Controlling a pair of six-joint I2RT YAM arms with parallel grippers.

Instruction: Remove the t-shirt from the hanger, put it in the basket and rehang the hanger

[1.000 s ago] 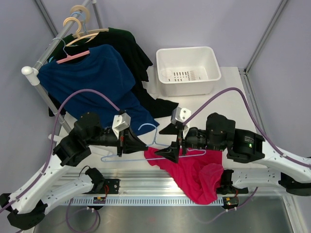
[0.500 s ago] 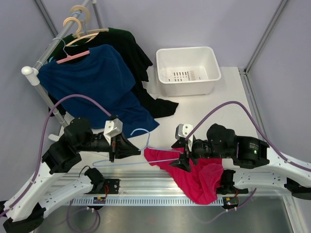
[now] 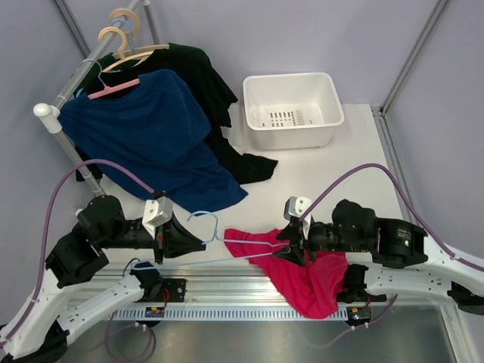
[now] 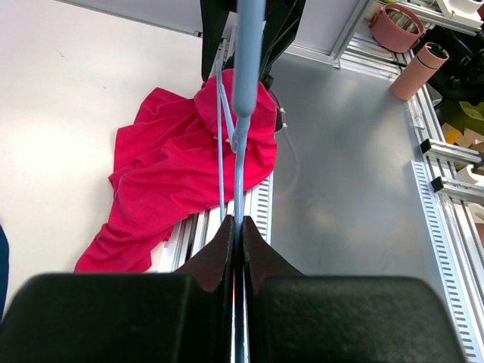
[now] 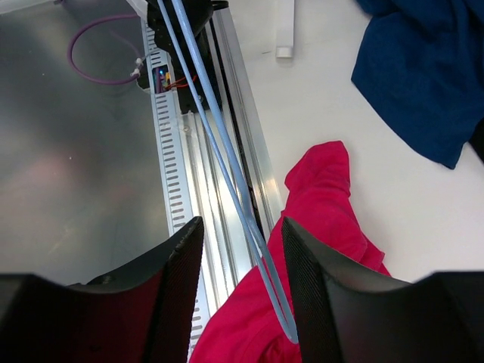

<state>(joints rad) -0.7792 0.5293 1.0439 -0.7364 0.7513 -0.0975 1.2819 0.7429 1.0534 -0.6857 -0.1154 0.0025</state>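
White table (image 3: pixel 340 166) inside grey walls; slotted aluminium rail (image 3: pixel 227 291) along the near edge. White bin (image 3: pixel 291 110) at the back. Clothes rack (image 3: pixel 72 87) at the left carries a navy shirt (image 3: pixel 144 136) and dark garments (image 3: pixel 204 83).

T-shirt (image 3: pixel 306 276) is heaped at the near edge, hanging over the rail. Hanger (image 3: pixel 227 240) lies level, its right end over the t-shirt's top edge.

Left gripper (image 3: pixel 198 243) is clamped tight on the hanger wire. Right gripper (image 3: pixel 278 253) has its fingers spread, with wire and cloth below the gap.

Since a second ago, the left arm has drawn back leftward and the hanger has gone with it. The right gripper has shifted right and toward the near edge. The t-shirt heap has barely moved.
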